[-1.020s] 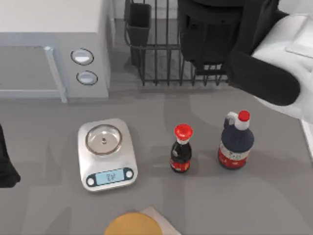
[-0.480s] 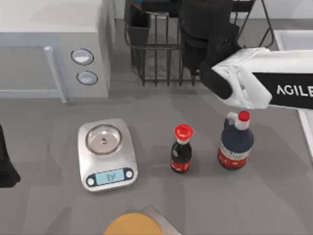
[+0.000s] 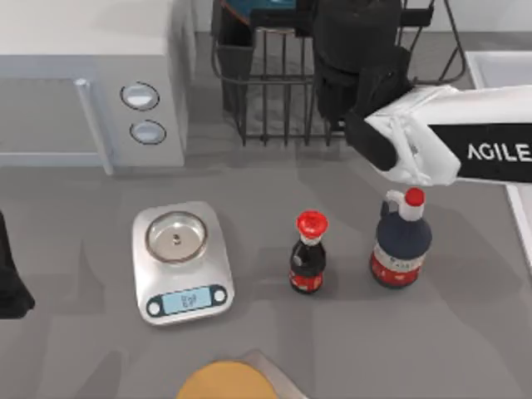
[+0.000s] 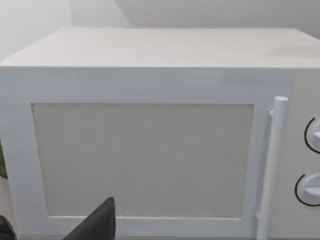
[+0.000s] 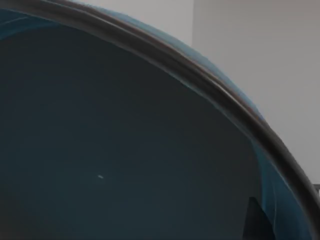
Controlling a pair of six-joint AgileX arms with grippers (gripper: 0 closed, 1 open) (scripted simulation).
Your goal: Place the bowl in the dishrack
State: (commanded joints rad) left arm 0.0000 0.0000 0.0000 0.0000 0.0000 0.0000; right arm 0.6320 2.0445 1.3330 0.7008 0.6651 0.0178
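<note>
Standing at the table's (image 3: 465,332) far left, the white microwave (image 3: 91,75) is the largest thing in view, its door and handle close before the left wrist camera (image 4: 145,160). Just to its right, at the far edge, sits the black wire dishrack (image 3: 274,91), upright bars rising behind the dark utensil cup (image 3: 235,50) at its left corner. The right arm (image 3: 449,145) reaches in from the right side, its white forearm crossing above the table and its black wrist hanging over the rack's right half. The right gripper (image 3: 278,15) lies beyond that wrist above the rack's far end; whether its claw is apart or together cannot be told. The bowl (image 5: 125,150), dark blue with a dark brown rim, sits very close before the right wrist camera, and a sliver of blue (image 3: 241,8) shows at the far edge above the rack in the top view. On the open table stand a silver kitchen scale (image 3: 181,262), a large dark bottle (image 3: 401,241) with a red-and-white cap, and a smaller red-capped bottle (image 3: 307,253). A round yellow thing (image 3: 224,381) lies at the near edge. The left arm (image 3: 10,278) is parked at the table's left edge.
</note>
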